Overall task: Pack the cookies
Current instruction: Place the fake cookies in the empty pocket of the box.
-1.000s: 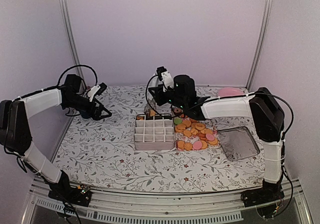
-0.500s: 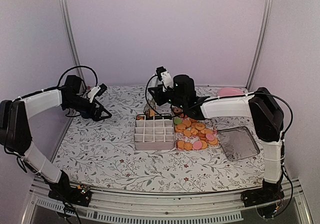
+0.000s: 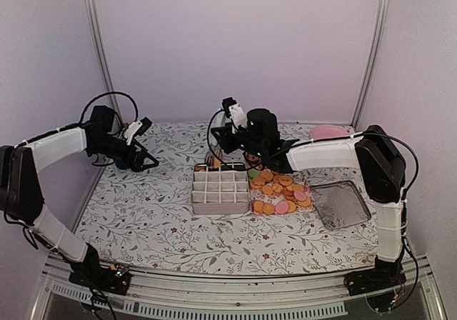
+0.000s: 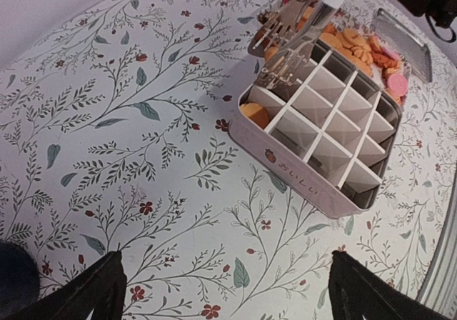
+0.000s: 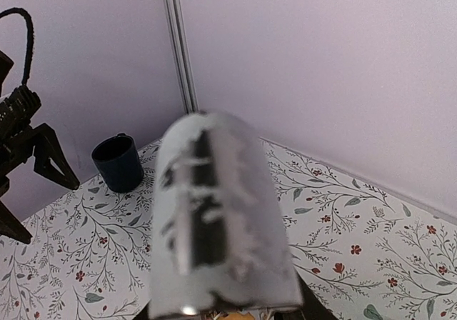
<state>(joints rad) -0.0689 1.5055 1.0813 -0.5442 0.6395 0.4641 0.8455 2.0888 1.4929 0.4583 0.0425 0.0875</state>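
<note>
Wide open, the left gripper (image 4: pixel 226 263) hangs over the floral-print desk (image 4: pixel 128 156). The right gripper (image 4: pixel 280 52) dips at the white divided box's (image 4: pixel 314 184) far corner, its grip impossible to tell. The orange-tan and pink round cookies (image 3: pixel 278 189) are heaped just right of the box, one orange inside.

This is a robot test booth in a lab: plain pale panels (image 3: pixel 235 48) close it in on three sides, with metal posts (image 3: pixel 98 48) at the upper corners. Two cabled arms (image 3: pixel 325 152) are bolted to a metal rail (image 3: pixel 228 289) along the bottom edge, beside a flower-printed surface (image 3: pixel 164 220).
</note>
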